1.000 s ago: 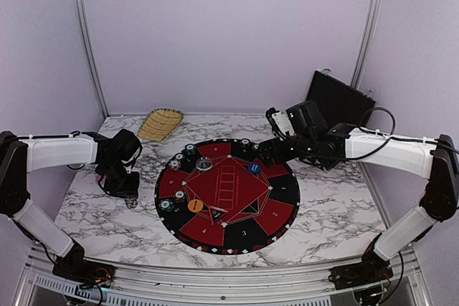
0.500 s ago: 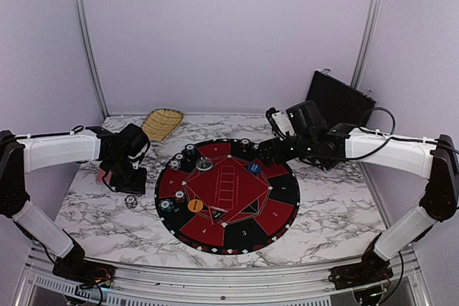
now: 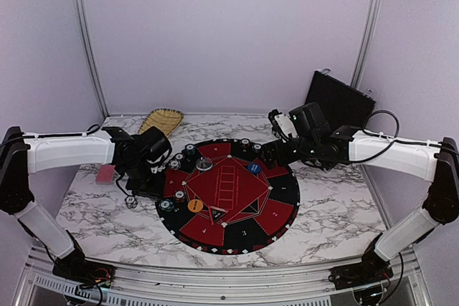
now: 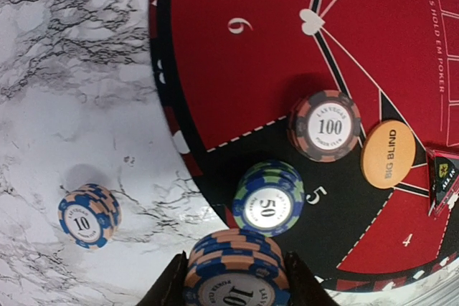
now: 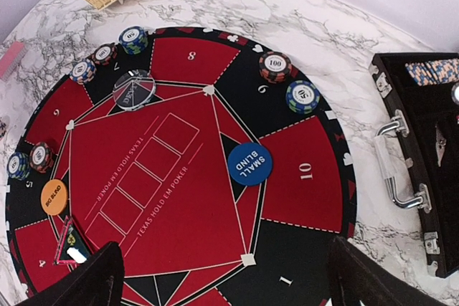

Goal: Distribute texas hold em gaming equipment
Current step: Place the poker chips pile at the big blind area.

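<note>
My left gripper is shut on a stack of blue-and-tan 10 chips, held above the left rim of the round red-and-black mat. Just ahead of it, a 50 stack and a 100 stack stand on the mat beside the orange big blind disc. Another 10 stack stands on the marble to the left. My right gripper hangs open over the mat's right side, near the blue small blind disc. A clear disc lies near segment 7.
More chip stacks ring the mat's far edge. The open black case lies to the right of the mat. A woven tray sits at the back left. Pink-backed cards lie on the marble at the left, and a triangular all-in marker lies on the mat.
My left arm has swung right from the marble to the mat's left rim with the chip stack, uncovering the pink cards. The right arm has barely shifted.
</note>
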Controlling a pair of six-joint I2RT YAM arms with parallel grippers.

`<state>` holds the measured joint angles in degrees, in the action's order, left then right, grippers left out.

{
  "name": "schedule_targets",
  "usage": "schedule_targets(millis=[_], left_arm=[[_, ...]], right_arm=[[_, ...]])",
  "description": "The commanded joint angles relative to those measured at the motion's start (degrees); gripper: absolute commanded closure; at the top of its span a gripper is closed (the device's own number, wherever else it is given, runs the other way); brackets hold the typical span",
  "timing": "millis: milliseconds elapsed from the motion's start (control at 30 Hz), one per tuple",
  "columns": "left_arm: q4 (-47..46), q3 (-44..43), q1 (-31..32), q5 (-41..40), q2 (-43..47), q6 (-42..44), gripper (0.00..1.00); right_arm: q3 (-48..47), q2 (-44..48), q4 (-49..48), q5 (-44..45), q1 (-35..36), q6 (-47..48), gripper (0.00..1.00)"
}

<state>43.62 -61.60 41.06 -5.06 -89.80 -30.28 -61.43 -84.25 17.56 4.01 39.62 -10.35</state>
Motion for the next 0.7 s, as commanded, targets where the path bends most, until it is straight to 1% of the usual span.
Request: schedule_targets(millis=[0, 100, 300, 533, 667], left_arm=[[0.97, -2.77, 3.8, -0.61, -2.05, -3.21, 0.61], [0.66, -4.14, 6.98, -0.81, -4.19, -4.31, 0.61], [-0.32, -7.21, 10.94, -0.68, -8.59, -5.24, 0.61], [-1.43, -9.44, 13.43, -0.32, -12.62, -5.56, 0.61], [-2.21, -9.2, 13.81, -0.58, -14.24, -5.32, 0.62]], right_arm=[[0.62, 2.27, -1.1, 0.6, 0.46, -0.63, 0.04], [1.16, 2.7, -0.99, 0.6, 0.42, -0.72, 0.04], [1.66, 3.3, -0.76, 0.86, 0.44, -0.76, 0.04], [2.0, 3.8, -0.51, 1.09, 0.44, -0.93, 0.04], [2.17, 3.91, -0.42, 1.1, 0.46, -0.99, 0.04]])
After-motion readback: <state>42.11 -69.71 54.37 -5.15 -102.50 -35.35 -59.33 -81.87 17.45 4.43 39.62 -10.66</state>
